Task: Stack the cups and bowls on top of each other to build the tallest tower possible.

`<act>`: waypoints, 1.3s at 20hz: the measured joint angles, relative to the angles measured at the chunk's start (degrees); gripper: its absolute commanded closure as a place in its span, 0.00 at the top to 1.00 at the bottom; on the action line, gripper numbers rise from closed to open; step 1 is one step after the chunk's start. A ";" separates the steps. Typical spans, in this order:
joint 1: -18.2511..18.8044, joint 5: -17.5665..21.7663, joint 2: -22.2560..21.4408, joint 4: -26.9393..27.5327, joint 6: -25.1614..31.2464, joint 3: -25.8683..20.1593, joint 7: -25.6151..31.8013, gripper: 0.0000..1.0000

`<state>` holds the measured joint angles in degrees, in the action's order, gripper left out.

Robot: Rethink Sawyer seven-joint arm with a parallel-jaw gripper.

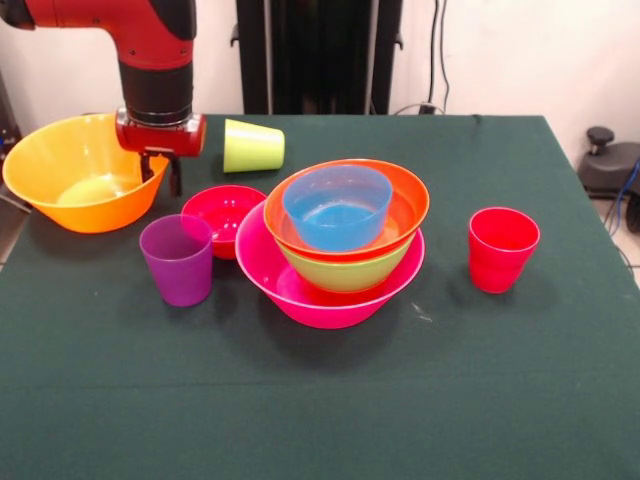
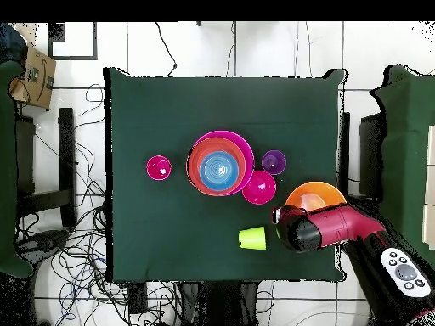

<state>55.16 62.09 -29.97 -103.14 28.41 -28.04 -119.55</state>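
End effector [image 1: 160,172] above the yellow-orange bowl's [image 1: 60,165] rim — partly open. Risk of clipping that rim, or knocking the lying lime green cup [image 1: 252,146] — rolls easily.

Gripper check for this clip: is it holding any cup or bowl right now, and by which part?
Nothing is held. The gripper hangs over the near rim of the yellow-orange bowl, with that rim between its tips. It is partly open.
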 measured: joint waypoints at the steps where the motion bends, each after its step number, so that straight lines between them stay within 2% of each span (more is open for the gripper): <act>1: 0.00 -0.24 -0.04 0.06 0.01 0.00 0.00 0.00; 8: -0.25 -4.30 -1.84 0.11 0.42 -0.29 0.00 0.00; 14: -1.93 -10.04 -7.29 -0.11 4.75 -0.67 0.00 0.00; 19: -2.98 -14.58 -10.85 -1.40 5.78 -1.70 0.00 0.00; 26: -3.66 -17.32 -13.96 -3.64 5.79 -2.00 0.00 0.00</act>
<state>51.50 44.77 -43.94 -106.78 34.20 -30.04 -119.55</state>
